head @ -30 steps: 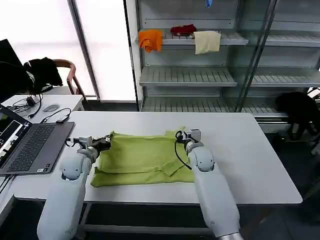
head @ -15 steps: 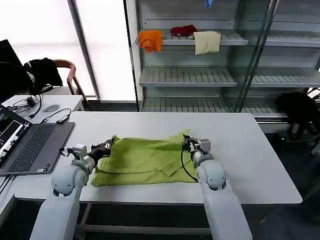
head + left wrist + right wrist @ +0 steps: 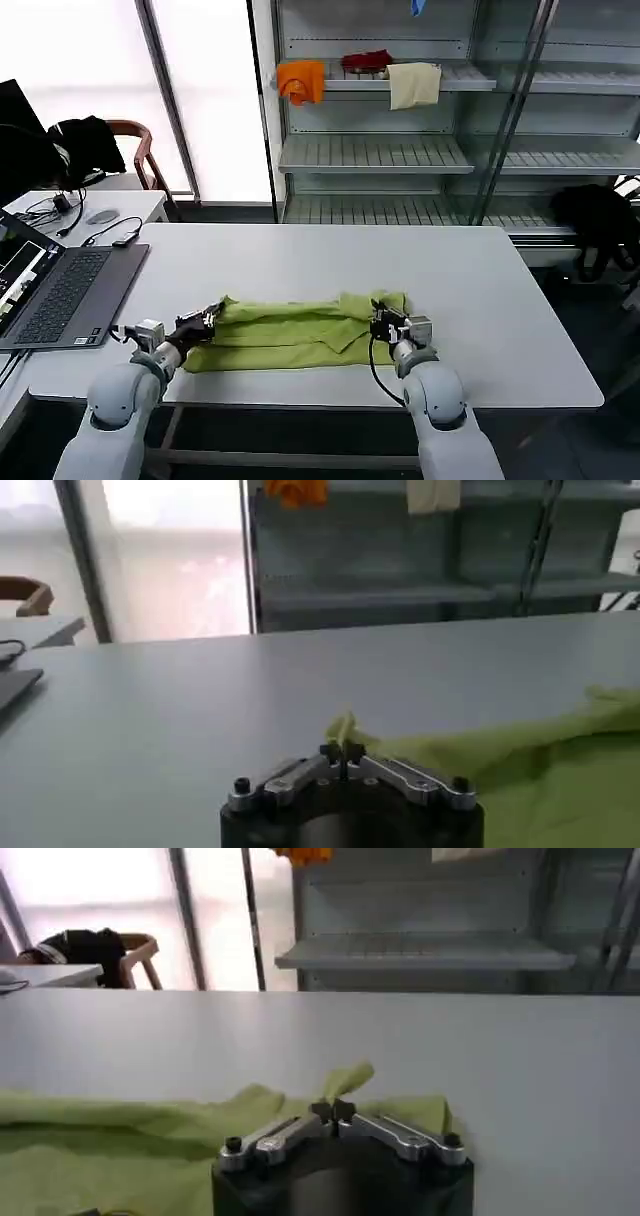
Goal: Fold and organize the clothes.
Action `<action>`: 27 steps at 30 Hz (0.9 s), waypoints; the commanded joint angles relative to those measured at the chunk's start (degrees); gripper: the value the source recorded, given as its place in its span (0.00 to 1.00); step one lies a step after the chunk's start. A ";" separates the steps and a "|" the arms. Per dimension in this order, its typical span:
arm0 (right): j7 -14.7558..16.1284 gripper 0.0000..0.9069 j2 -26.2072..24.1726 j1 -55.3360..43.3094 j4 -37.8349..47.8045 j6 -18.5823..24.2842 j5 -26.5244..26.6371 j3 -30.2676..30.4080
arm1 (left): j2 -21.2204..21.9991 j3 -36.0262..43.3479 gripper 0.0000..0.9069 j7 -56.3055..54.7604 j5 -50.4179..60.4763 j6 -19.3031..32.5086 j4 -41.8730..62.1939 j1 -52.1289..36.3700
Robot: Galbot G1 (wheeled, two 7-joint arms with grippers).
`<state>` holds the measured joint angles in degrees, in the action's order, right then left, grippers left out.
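I see the lime-green T-shirt [image 3: 295,335] folded into a long, narrow band lying flat across the near part of the white bench [image 3: 480,300]. Its thin fabric is rumpled, and each end is raised into a small pinched peak.

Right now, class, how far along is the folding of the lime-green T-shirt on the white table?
Done: the lime-green T-shirt lies doubled into a narrow band near the white table's front edge. In hand: left gripper and right gripper each pinch a folded corner. Left: releasing, folding it smaller, tidying.
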<state>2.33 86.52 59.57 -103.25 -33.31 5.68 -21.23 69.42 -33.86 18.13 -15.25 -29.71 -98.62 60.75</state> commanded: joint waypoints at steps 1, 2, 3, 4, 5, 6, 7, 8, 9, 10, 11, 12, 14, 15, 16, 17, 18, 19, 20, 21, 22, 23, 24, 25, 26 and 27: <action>0.00 0.00 -0.15 2.67 -1.80 0.04 -0.42 -0.10 | -0.16 -0.42 0.01 0.29 0.93 0.35 -2.98 3.40; -0.09 0.00 -0.12 2.67 -1.76 0.05 -0.79 -0.10 | -0.16 -0.33 0.01 0.18 1.24 0.27 -3.12 3.52; -0.22 0.00 -0.10 2.69 -1.74 0.05 -1.14 -0.10 | -0.07 -0.30 0.36 0.20 1.62 0.35 -3.21 3.61; -0.26 0.00 -0.08 2.72 -1.74 0.07 -1.51 -0.15 | 0.06 -0.21 0.89 0.17 1.77 0.38 -3.40 3.73; -0.45 0.58 -0.07 2.71 -1.69 0.08 -2.50 -0.19 | 0.24 -0.07 1.00 -0.18 2.05 0.39 -3.53 3.85; -0.84 1.00 -0.05 2.69 -1.65 0.10 -3.58 -0.21 | 0.51 0.02 1.00 -0.35 2.47 0.60 -3.62 3.91; -1.17 1.00 -0.03 2.69 -1.63 0.10 -4.46 -0.24 | 0.74 0.09 1.00 -0.59 2.46 0.83 -3.65 3.95; -1.61 1.00 -0.03 2.67 -1.58 0.12 -6.25 -0.38 | 0.88 0.15 1.00 -0.85 2.48 0.88 -3.69 3.95; -1.87 1.00 -0.05 2.65 -1.58 0.17 -8.16 -0.49 | 1.04 0.25 1.00 -1.11 2.55 1.01 -3.70 3.96; -1.99 1.00 -0.10 2.66 -1.65 0.19 -10.07 -0.63 | 1.18 0.30 1.00 -1.29 2.56 1.02 -3.70 3.93; -1.69 1.00 -0.21 2.71 -1.73 0.24 -12.04 -0.81 | 1.24 0.32 1.00 -1.36 2.57 1.02 -3.71 3.90; -1.50 1.00 -0.43 2.80 -1.91 0.28 -13.02 -0.94 | 1.28 0.31 1.00 -1.60 2.75 1.03 -3.70 3.83; -1.16 1.00 -0.78 2.88 -1.89 0.45 -14.27 -1.26 | 1.37 0.21 1.00 -2.10 2.76 0.88 -3.91 3.75; -0.97 1.00 -0.86 2.90 -1.71 0.62 -15.20 -1.38 | 1.43 0.15 1.00 -2.72 2.75 0.67 -4.19 3.71; -0.86 1.00 -0.97 3.01 -1.52 1.45 -16.14 -1.62 | 1.50 -0.11 1.00 -3.09 2.82 0.41 -4.53 3.70; -0.77 1.00 -1.09 3.15 -1.68 1.51 -15.82 -1.76 | 1.47 -0.21 1.00 -3.17 2.72 0.36 -4.93 3.72; -0.62 1.00 -1.05 3.26 -2.10 1.59 -15.41 -2.11 | 1.43 -0.43 1.00 -3.64 2.43 0.26 -5.32 3.79; -0.57 1.00 -0.94 3.29 -2.83 1.86 -14.30 -2.70 | 1.51 -0.91 1.00 -4.14 1.15 0.02 -6.09 3.95; -0.66 1.00 -0.91 3.24 -3.44 1.85 -12.86 -3.09 | 1.56 -1.22 1.00 -4.19 0.00 -0.31 -6.88 4.07; -0.84 1.00 -0.95 3.14 -4.22 1.71 -10.49 -3.52 | 1.54 -1.49 1.00 -5.12 -1.21 -0.48 -7.52 4.42; -0.93 1.00 -0.98 2.88 -5.83 1.60 -8.33 -4.27 | 1.69 -1.95 1.00 -6.39 -2.95 -0.55 -8.95 4.97; -0.95 1.00 -1.02 2.68 -6.65 1.71 -7.56 -4.74 | 1.81 -2.29 1.00 -6.97 -3.63 -0.64 -9.12 5.42; -1.21 1.00 -1.42 2.39 -7.98 1.63 -3.94 -5.17 | 2.11 -2.60 1.00 -8.40 -4.52 -0.90 -10.36 6.05; -1.49 1.00 -2.08 1.80 -9.41 1.22 0.31 -5.73 | 2.65 -3.15 1.00 -9.88 -6.14 -1.13 -11.54 7.35; -1.43 1.00 -2.76 1.35 -10.19 0.59 2.60 -5.87 | 3.00 -3.35 1.00 -11.08 -6.93 -1.44 -11.70 7.96; -0.83 1.00 -4.13 0.97 -10.83 0.18 5.70 -5.82 | 3.61 -3.38 1.00 -12.22 -7.12 -1.48 -12.88 9.08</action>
<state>1.34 84.97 61.63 -108.33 -32.31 -1.16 -24.91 71.33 -35.39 13.60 -15.47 -30.20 -105.27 65.40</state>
